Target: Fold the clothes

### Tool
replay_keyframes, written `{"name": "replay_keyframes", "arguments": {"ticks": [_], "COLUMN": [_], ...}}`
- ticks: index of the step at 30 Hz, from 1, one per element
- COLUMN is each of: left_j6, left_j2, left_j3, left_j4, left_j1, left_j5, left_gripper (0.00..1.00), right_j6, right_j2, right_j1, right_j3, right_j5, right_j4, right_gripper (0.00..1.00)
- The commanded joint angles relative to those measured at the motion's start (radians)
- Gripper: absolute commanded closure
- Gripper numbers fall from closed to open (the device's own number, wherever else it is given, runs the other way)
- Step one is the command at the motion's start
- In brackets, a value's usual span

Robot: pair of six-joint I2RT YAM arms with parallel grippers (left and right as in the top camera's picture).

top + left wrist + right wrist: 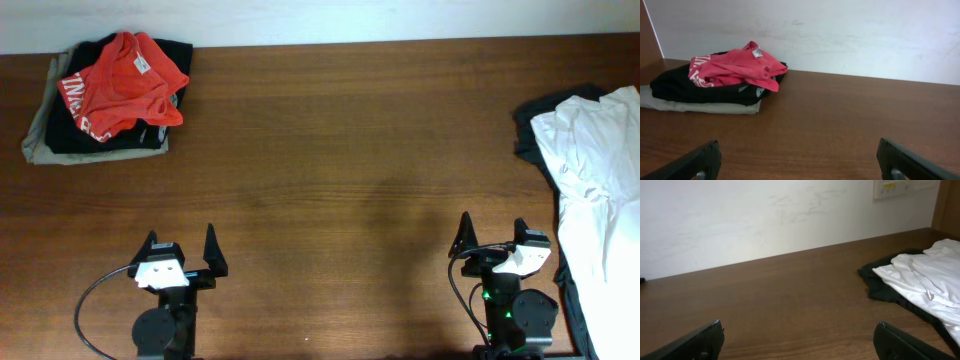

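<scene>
The red-orange T-shirt (125, 82) lies crumpled on top of a folded black garment (62, 135) and a beige garment (33, 145), stacked at the desk's (340, 160) far left corner. A white garment (600, 150) is spread over a dark garment (525, 125) at the right edge. The left hand (180, 245) and right hand (492, 235) sit at the near edge, released and grasping nothing.

Black-fingered left hand (181, 236), white housing (160, 270), cable (93, 300)
</scene>
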Motion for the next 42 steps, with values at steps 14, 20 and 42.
{"name": "replay_keyframes", "arguments": {"ticks": [14,20,42], "left_j6": [0.02,0.02,0.02], "left_j2": [-0.007,-0.007,-0.007], "left_j3": [-0.002,-0.002,-0.002], "left_j4": [-0.004,-0.004,-0.004], "left_j1": [0.005,0.005,0.005], "left_j5": [-0.015,-0.015,-0.015], "left_gripper": [0.01,0.01,0.01], "right_j6": [-0.01,-0.01,-0.01], "right_j2": [-0.01,-0.01,-0.01], "right_j1": [-0.008,-0.008,-0.008], "right_j3": [-0.007,-0.007,-0.007], "right_j5": [0.002,0.002,0.002], "right_j4": [-0.005,-0.005,-0.005], "right_gripper": [0.01,0.01,0.01]}}
